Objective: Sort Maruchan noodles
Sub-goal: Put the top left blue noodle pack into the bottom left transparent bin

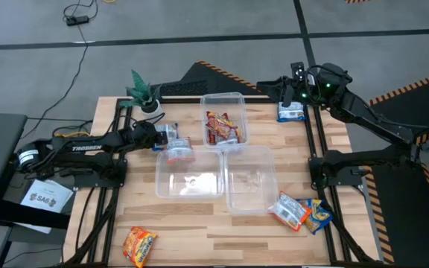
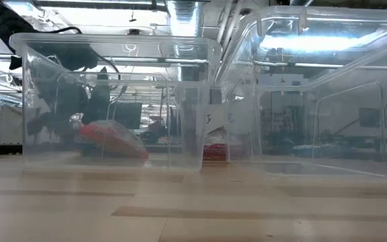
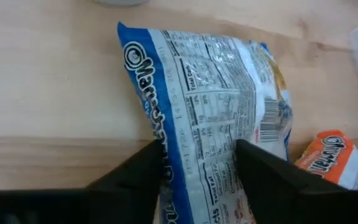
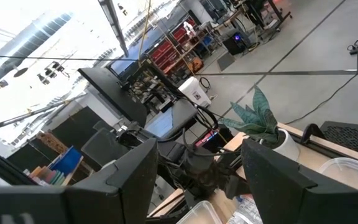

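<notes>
My left gripper [image 1: 164, 138] sits left of the bins, closing on a blue-white noodle packet [image 3: 216, 106]. An orange-white packet [image 3: 327, 159] lies on the table right beside it, also seen in the high view [image 1: 179, 153]. My right gripper [image 1: 290, 92] hangs open at the far right, above another blue packet [image 1: 290, 113] lying flat on the table; its wrist view [image 4: 197, 186] looks out into the room. Red packets [image 1: 223, 128] lie in the far bin [image 1: 237, 98]. More packets lie near the front edge: an orange one [image 1: 138, 246], an orange-white one [image 1: 289, 211] and a blue-yellow one [image 1: 319, 216]. My left gripper is about to pinch the blue-white packet between its two fingers [image 3: 143, 174], across the packet's near end [image 3: 197, 180], coming steeply down from the table's left. The rest of the packet reaches out ahead of the fingers, printed back face up. Whether it is clear of the table I cannot tell.
Two clear bins stand side by side at the table's middle, the left one [image 1: 162, 186] and the right one [image 1: 268, 195]; they fill the low view [image 2: 200, 121]. A small potted plant [image 1: 144, 92] stands at the far left corner. Bare wood lies along the near edge.
</notes>
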